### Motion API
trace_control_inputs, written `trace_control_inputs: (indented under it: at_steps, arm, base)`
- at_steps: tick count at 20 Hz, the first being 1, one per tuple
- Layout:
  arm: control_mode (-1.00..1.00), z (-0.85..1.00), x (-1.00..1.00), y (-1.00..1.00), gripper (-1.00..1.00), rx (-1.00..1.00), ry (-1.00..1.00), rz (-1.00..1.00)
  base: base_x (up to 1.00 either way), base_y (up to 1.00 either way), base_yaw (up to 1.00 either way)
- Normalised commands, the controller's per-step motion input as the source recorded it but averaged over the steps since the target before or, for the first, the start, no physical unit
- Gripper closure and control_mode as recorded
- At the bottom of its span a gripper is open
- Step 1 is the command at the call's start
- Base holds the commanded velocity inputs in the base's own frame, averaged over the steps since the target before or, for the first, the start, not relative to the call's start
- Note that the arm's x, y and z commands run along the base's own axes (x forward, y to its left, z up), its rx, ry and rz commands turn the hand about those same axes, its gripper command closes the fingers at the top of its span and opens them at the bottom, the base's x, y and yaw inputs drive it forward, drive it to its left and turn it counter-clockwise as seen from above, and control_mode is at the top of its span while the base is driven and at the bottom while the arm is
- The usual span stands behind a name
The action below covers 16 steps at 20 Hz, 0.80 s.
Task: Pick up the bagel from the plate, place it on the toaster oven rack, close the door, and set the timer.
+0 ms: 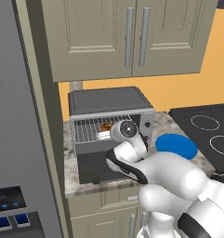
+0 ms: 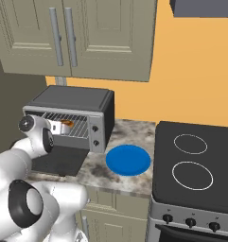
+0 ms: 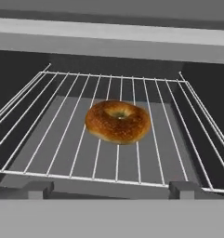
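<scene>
Now, from the left base view, the toaster oven sits on the speckled tabletop below beige wall cabinets, with its door folded down flat at the front. Inside, the wire rack spans the opening, and a bit of the golden-brown bagel shows on it just behind the robot's wrist. The white arm reaches into the oven mouth, so the claw itself is hidden by the wrist and whether it is spread or pressed together cannot be told from this side. The blue plate lies bare on the tabletop to the right of the oven, near a black cooktop.

From the right base view, the oven's two knobs sit on its right-hand panel, the bagel peeks out on the rack, and the plate rests between the oven and the cooktop. The door lies open and level.

Looking along the hand, the bagel lies flat near the middle of the rack, apart from the claw; nothing is pinched. The finger tips are not clearly seen at the bottom of this view, so the pictures alone do not settle how far apart they stand.
</scene>
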Motion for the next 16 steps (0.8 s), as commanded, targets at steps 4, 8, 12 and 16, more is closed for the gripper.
trace_control_inputs:
  at_steps: [4,8,12,16]
  arm:
    - [-1.00,-0.06,-0.05,0.00,-1.00,0.01,0.36,-0.03]
    - [-1.00,-0.42,-0.14,0.00,-1.00,0.00,0.24,0.00]
    - [-1.00,-0.48,-0.41,0.00,-1.00,0.00,0.08,0.00]
    - [-1.00,-0.27,-0.32,0.00,-1.00,0.00,0.00,0.00]
  base:
    - [0.00,0.00,0.00]
    - [0.00,0.00,0.00]
    - [0.00,0.00,0.00]
    - [0.00,0.00,0.00]
